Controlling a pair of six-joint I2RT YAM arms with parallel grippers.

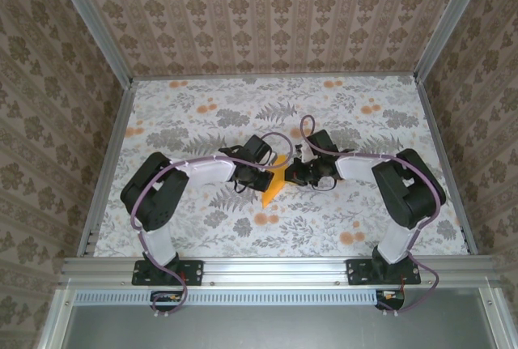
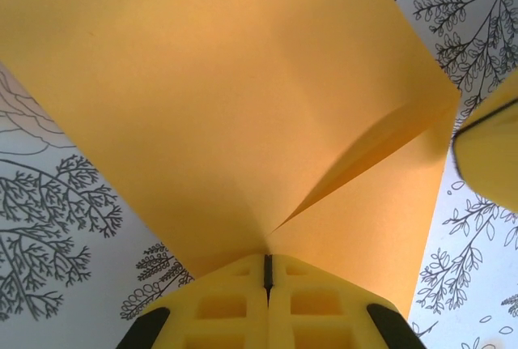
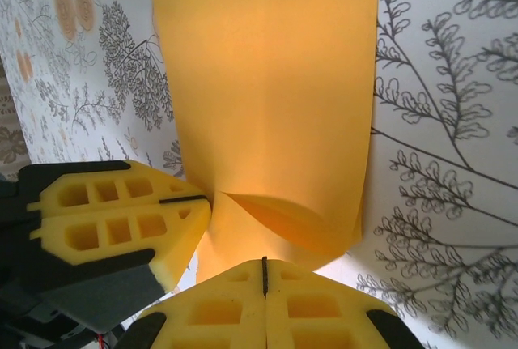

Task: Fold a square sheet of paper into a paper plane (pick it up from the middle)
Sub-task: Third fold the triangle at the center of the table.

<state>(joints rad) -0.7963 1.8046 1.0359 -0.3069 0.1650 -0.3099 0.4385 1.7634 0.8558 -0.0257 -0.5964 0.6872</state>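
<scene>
Paper [image 2: 243, 106] clamped by L hand [image 2: 267, 278] & R hand [image 3: 265, 278], just beside each other; best to align edges ahead of each hand, then crease slow.

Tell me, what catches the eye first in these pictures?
The bright orange-yellow sheet of paper stands out at the middle of the flower-printed table, where the left arm and the right arm meet over it. In both wrist views, yellow jaws are shut on the paper, which fans out bent, with a soft crease.
</scene>
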